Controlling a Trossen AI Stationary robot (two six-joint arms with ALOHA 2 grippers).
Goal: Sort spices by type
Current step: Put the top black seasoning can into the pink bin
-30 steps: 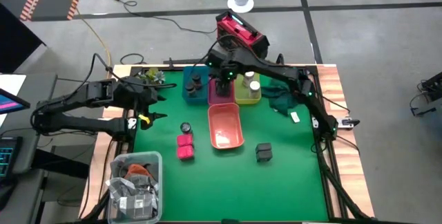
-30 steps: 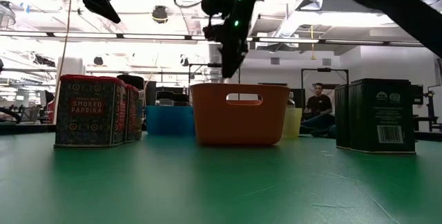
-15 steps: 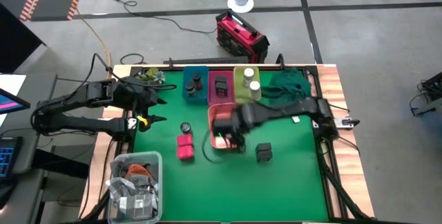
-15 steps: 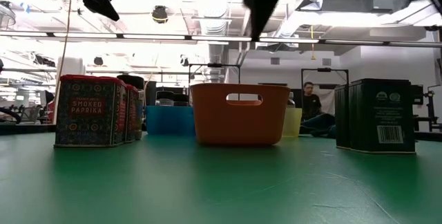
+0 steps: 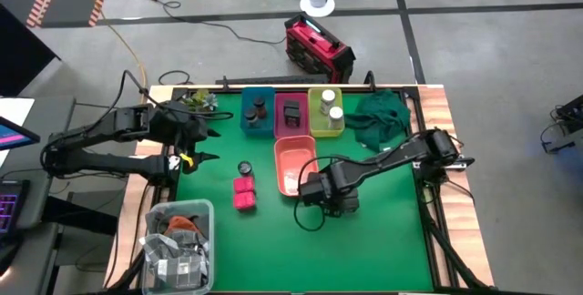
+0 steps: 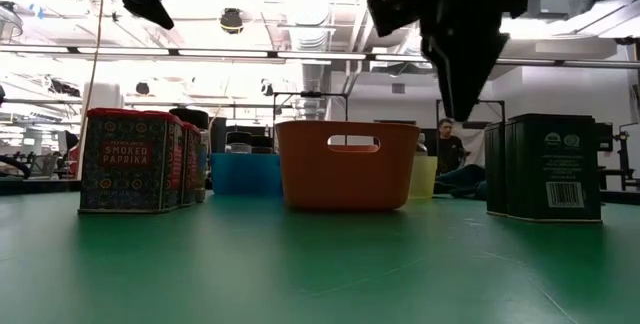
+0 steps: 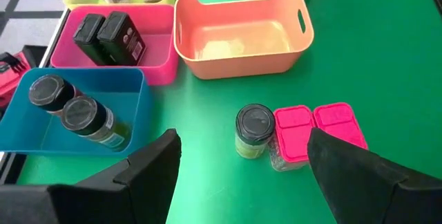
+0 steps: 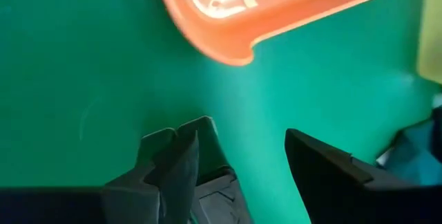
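Note:
Two magenta blocks (image 5: pixel 243 193) and a dark round jar (image 5: pixel 244 168) stand on the green mat, left of the salmon bin (image 5: pixel 312 184). A dark grey boxy pack (image 5: pixel 347 202) stands to that bin's right. My right gripper (image 5: pixel 321 195) hangs open beside this pack (image 8: pixel 215 182), which shows next to one finger. In the low view the right gripper (image 6: pixel 462 84) hangs left of the pack (image 6: pixel 545 164). The blue bin (image 7: pixel 41 137) holds two jars, the pink bin (image 7: pixel 155 61) holds two packs, and the yellow bin (image 5: pixel 326 129) holds two white-capped bottles. My left gripper (image 5: pixel 199 140) waits open at the table's left.
A dark green cloth (image 5: pixel 378 117) lies at the far right corner. A clear tub of odds and ends (image 5: pixel 178 240) sits at the near left corner. The near half of the mat (image 5: pixel 364 249) is mostly bare. A person (image 6: pixel 445 142) sits in the room beyond the table.
My right gripper has swung from above the bins at the far edge toward the near edge, passing over the salmon bin. It has come down beside the dark pack to that bin's right. None of the containers on the mat has shifted.

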